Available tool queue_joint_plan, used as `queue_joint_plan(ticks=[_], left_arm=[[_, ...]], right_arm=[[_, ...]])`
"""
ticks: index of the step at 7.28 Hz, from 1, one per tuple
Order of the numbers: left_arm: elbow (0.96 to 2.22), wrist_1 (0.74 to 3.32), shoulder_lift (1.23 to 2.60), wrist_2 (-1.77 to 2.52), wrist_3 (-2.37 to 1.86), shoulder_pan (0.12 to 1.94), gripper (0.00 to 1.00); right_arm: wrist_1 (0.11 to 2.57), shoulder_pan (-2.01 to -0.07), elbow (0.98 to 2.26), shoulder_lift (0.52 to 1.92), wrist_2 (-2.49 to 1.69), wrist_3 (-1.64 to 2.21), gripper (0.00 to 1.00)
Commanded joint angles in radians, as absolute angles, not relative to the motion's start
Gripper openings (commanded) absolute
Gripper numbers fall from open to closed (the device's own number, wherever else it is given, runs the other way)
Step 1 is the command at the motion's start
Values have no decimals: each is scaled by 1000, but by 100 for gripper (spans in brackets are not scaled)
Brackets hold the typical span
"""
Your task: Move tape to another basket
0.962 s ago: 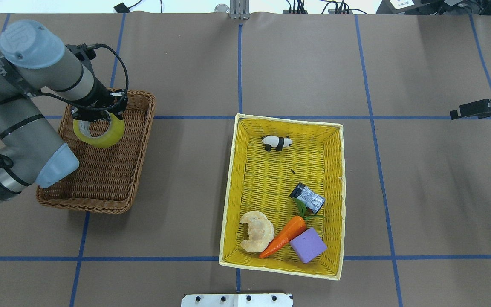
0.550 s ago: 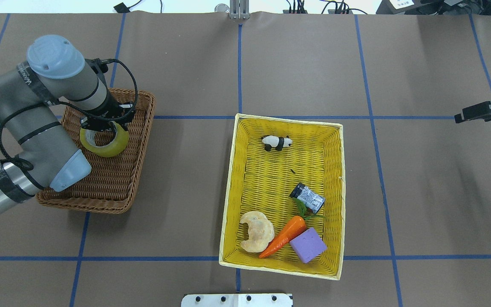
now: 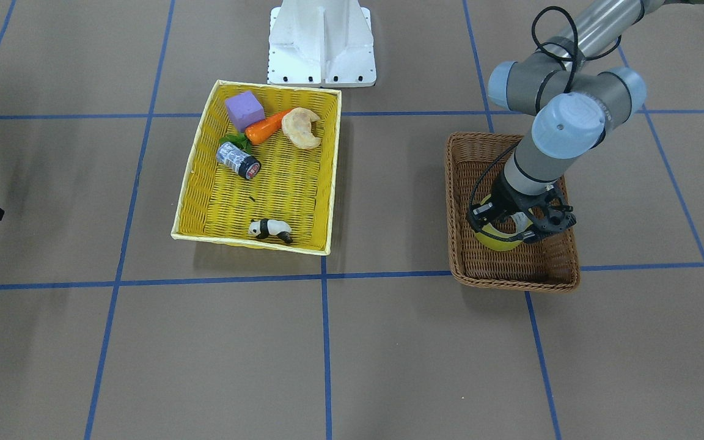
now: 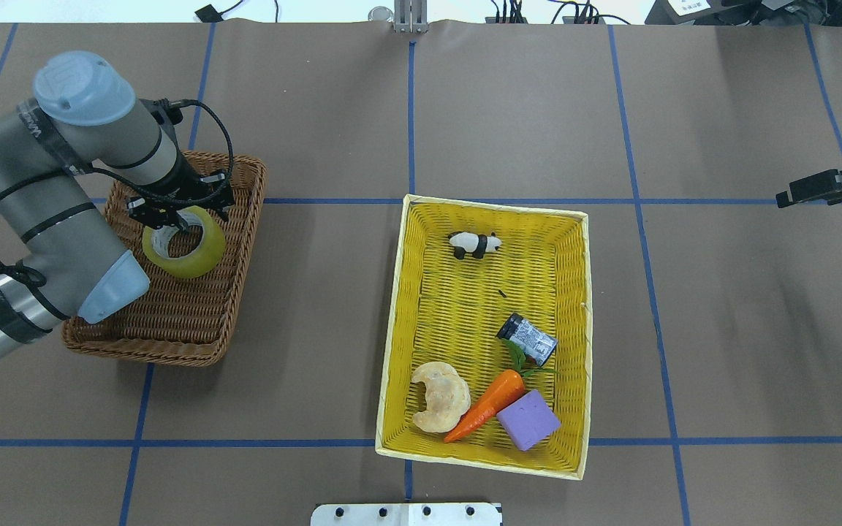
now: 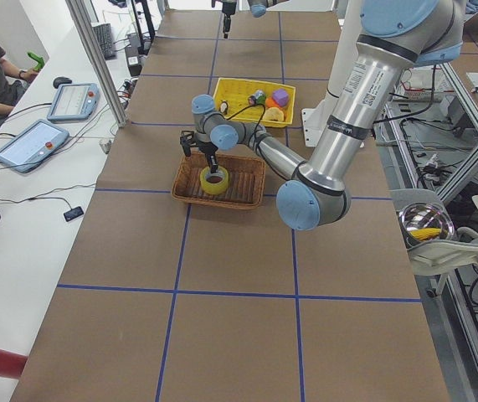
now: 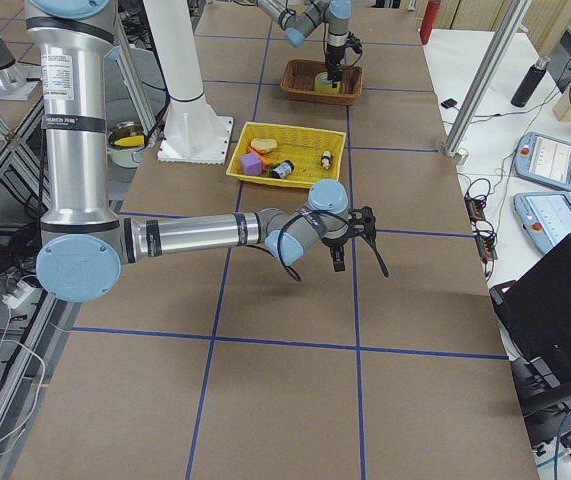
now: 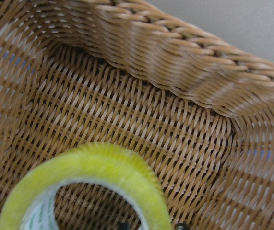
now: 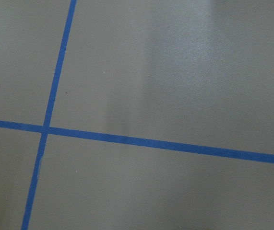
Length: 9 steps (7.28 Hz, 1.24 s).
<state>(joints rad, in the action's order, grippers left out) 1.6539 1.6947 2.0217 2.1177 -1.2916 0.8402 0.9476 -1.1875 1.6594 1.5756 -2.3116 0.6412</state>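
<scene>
Item, brown basket [image 4: 240, 241], nine o'clock: tape [image 4: 186, 252] inside, near its middle. My left claw [image 4: 172, 216] has spread since a second ago, releasing it; delivery apparently done. Right claw [image 4: 805, 189], three o'clock: state unreadable.

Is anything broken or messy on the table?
Nothing looks broken or spilled. The tape sits tilted inside the brown basket under the left pincer, which looks normal for a drop-off. The toys lie tidy in the yellow basket.
</scene>
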Motion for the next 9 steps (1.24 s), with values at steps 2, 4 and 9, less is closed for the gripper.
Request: queue_joint_plan(ticks=[2, 4, 9], left_arm=[[1955, 1347, 1962, 2149, -816, 1035, 99], [1929, 1333, 1869, 2277, -528, 1260, 99], [1551, 1511, 1747, 2424, 6, 1580, 99]], right_arm=[[1040, -1221, 1690, 1562, -2319, 638, 100], [1122, -1287, 1692, 1545, -2350, 567, 100], [1394, -1506, 1700, 1575, -2385, 137, 100]])
